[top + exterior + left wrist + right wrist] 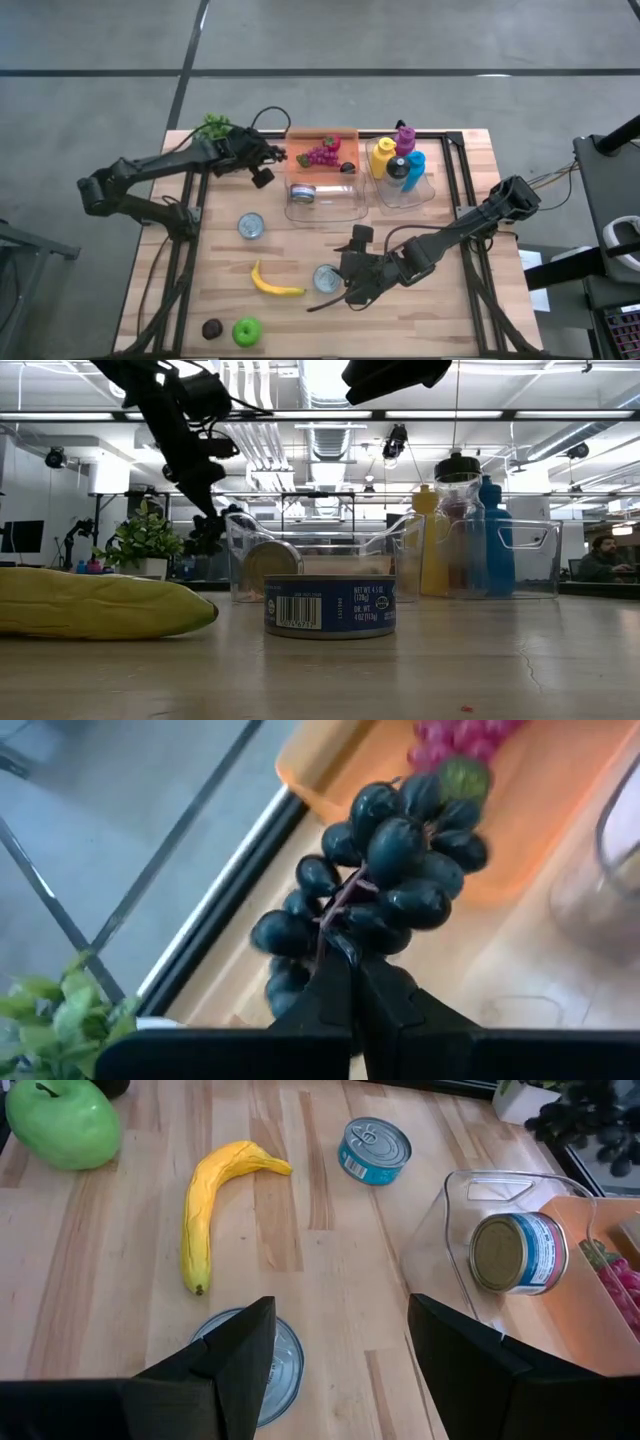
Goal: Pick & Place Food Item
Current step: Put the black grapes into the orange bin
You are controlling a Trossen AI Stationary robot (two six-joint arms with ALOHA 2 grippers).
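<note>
1. The left gripper (355,982) is closed on the stem of a bunch of dark grapes (385,885) and holds it in the air at the far left of the table (440,300), just beside the orange tray (322,138).

2. The orange tray already carries a red grape bunch (322,155), so the step in hand reads as the carry phase: the dark grapes are lifted and on their way to a drop spot, most likely that tray.

3. The right gripper (335,1345) hangs with its jaws apart over a tin can (268,1370) lying flat on the near middle of the table; it holds nothing. Whether it is about to take that can cannot be told.

4. Other items lie apart from the action: a banana (272,283) and a green apple (246,331) near the front left, a second can (251,227) left of centre, a clear bin (325,195) holding another can (302,194), and a second clear bin with bottles (400,160) at the far right.

5. The next move for the left arm calls for shifting the bunch rightward until it hangs fully over the tray's bare orange floor, clear of the rim, then lowering it before the fingers part.

6. The grip is only on the thin stem, so the bunch may swing; a slow descent seems wise.
</note>
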